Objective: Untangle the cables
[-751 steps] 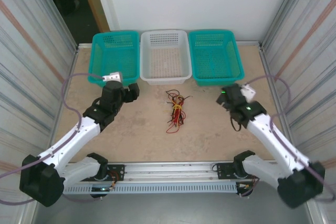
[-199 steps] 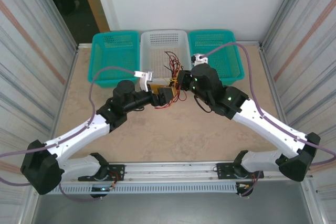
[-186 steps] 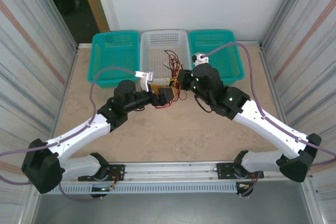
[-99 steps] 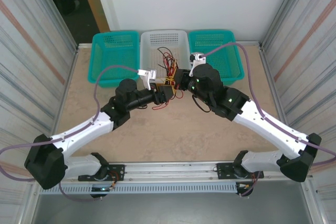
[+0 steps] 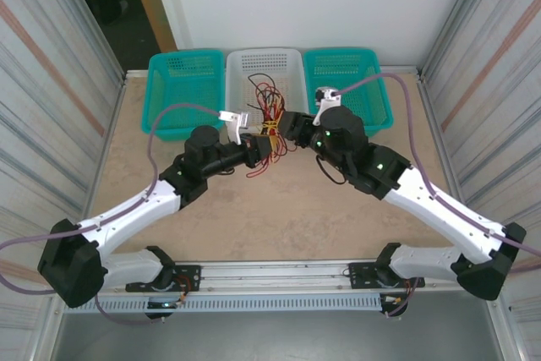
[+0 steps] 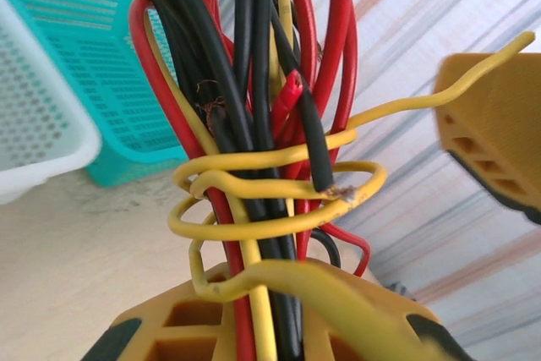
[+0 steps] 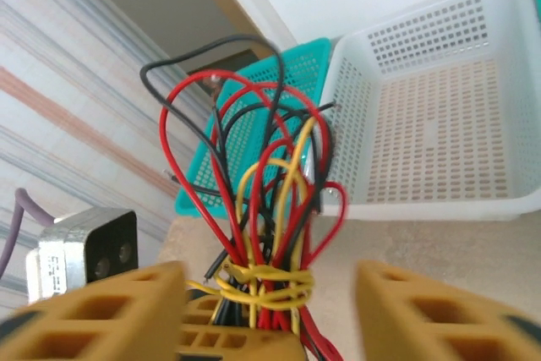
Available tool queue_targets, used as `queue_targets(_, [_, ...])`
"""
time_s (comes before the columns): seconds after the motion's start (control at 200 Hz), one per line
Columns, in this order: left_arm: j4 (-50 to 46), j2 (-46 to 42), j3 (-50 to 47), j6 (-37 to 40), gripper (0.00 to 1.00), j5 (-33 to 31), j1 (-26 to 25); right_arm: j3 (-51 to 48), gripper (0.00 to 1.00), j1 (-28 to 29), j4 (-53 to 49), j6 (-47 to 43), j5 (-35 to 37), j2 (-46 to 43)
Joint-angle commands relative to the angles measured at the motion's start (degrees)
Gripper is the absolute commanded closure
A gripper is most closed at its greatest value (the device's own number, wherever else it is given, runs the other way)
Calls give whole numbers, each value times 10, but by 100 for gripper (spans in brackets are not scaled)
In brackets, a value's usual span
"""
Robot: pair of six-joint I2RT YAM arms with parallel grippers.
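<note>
**A:** Where are the cables (image 5: 265,117)?

**B:** They are up off the tabletop (image 5: 279,217). It's a red, yellow and black bundle at upper centre of the top view, in front of the white basket (image 5: 264,51). Yellow loops are wound round its waist.

**A:** And the pincers?

**B:** The left pincer (image 6: 262,323) is clamped on the bundle's lower end. In its wrist view the wires rise from between its yellow fingers at the bottom edge. The right pincer (image 7: 270,285) stands open, with one finger at lower left and one at lower right of its wrist view, and the bundle is between them. One loose yellow wire reaches across to a right finger.

**A:** What differs from before?

**B:** A second ago the right pincer gripped the bundle and the left one was open beside it. Earlier still, the cables lay on the tabletop at mid-frame, with both arms drawn back to the sides.
</note>
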Motion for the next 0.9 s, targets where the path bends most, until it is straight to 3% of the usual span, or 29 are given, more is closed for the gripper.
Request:
queue_targets(0.0, [-75, -18, 43, 80, 100, -68, 0, 0, 35, -44, -46, 37, -63, -27])
queue_targets(0.125, [-124, -20, 63, 142, 100, -95, -10, 23, 30, -103, -95, 55, -187, -10])
queue_targets(0.271, [-130, -25, 65, 158, 100, -103, -11, 62, 30, -95, -136, 38, -211, 14])
queue_targets(0.421, [-127, -20, 68, 157, 100, -96, -11, 86, 49, -79, -135, 36, -217, 44])
queue_targets(0.732, [-119, -22, 64, 168, 100, -83, -19, 127, 62, -66, -151, 35, -198, 108])
queue_targets(0.897, [-110, -25, 58, 168, 100, -81, -18, 137, 96, -67, -174, 33, -177, 120])
